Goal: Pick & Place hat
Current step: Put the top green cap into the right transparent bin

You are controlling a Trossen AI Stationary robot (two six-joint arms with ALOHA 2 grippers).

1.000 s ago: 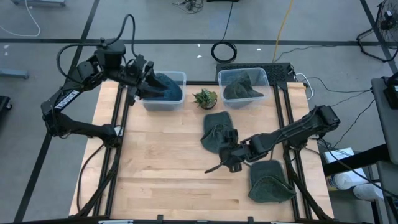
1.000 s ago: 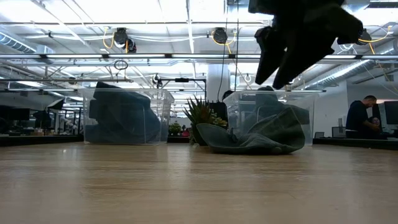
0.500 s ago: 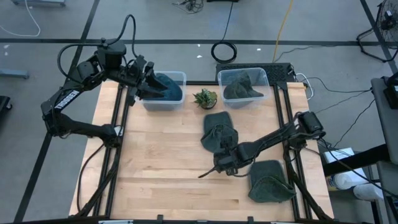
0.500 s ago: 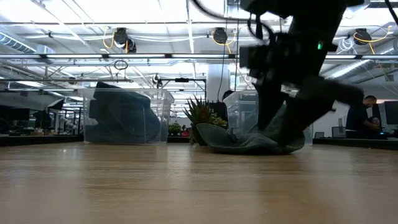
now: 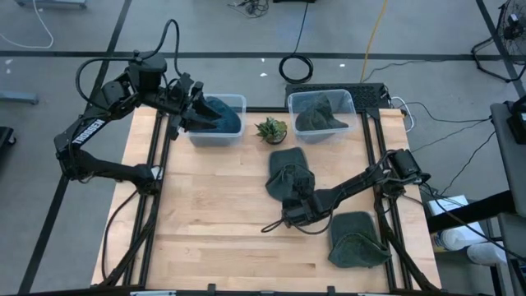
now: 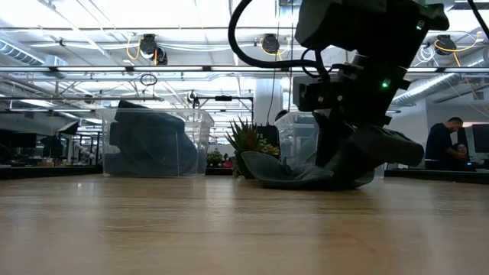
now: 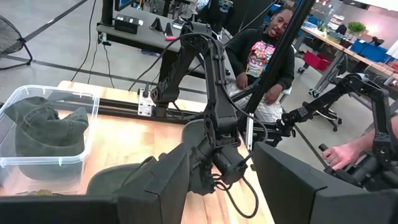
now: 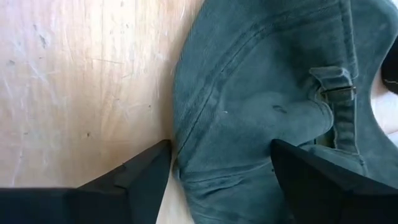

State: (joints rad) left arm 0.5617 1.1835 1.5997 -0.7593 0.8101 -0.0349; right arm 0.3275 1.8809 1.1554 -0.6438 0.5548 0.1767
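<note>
At mid-table, the hat [image 5: 289,174] lies long axis toward the bins.
Right gripper [image 8: 221,163] has dropped, fingers [image 8: 144,168] spread astride its edge; left's fingers: part open.

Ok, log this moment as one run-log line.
right gripper: open, straddling green hat edge on table | left gripper: at left bin | grasp: not closed

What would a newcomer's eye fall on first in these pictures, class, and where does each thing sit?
The right gripper, low at mid-table, straddles the edge of a dark green cap, fingers open on either side of it. At the table's far edge stand two clear bins with a small potted plant between them; the left gripper hangs over the left bin. Another green cap lies near the front right corner.
</note>
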